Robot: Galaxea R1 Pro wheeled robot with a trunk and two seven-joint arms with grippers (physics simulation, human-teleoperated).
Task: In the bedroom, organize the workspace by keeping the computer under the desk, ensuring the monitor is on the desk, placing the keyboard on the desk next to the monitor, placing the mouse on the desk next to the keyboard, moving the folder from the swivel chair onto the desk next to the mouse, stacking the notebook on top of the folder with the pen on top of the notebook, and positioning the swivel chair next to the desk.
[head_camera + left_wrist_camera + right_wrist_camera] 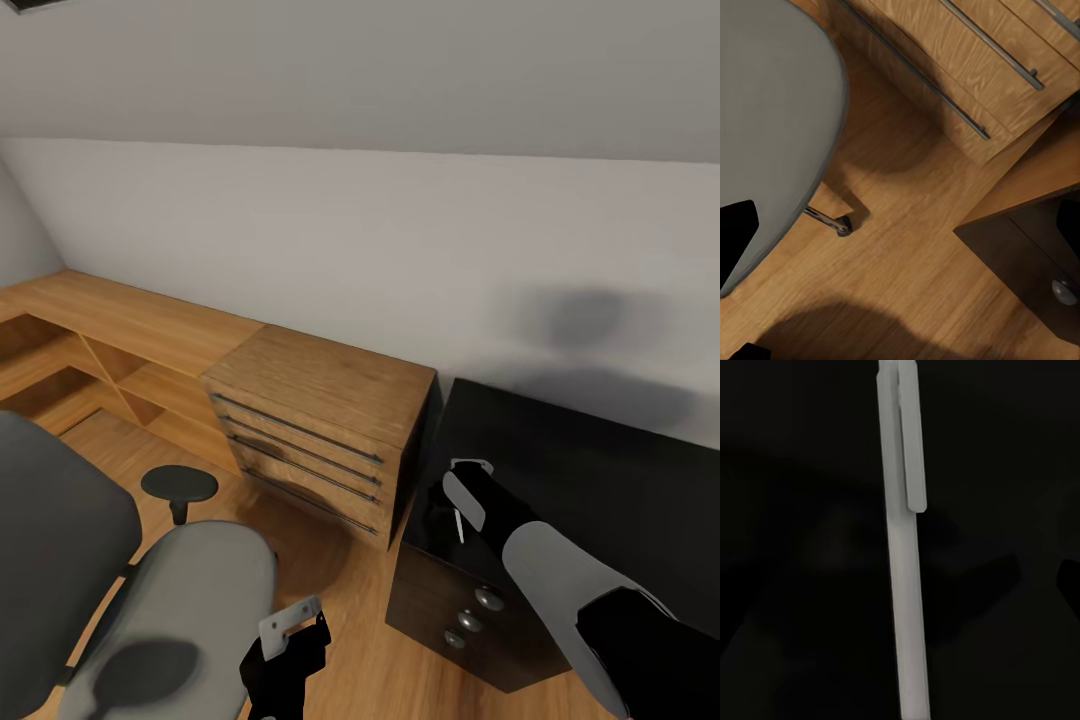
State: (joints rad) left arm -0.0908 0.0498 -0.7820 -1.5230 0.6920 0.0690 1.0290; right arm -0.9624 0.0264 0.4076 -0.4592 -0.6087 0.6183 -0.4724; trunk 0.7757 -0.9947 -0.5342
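The white pen lies on the glossy black desk, near its left corner. My right gripper hangs just above the pen, open, with a dark fingertip off to one side of it. The grey swivel chair stands on the floor at the lower left, its seat bare. My left gripper hovers open beside the chair seat, above the floor. The computer, monitor, keyboard, mouse, folder and notebook are out of view.
A light wood dresser with long handles stands between chair and desk, against the white wall. The desk's black drawer unit has round silver knobs. Low wooden shelving runs along the left. A chair castor rests on the wood floor.
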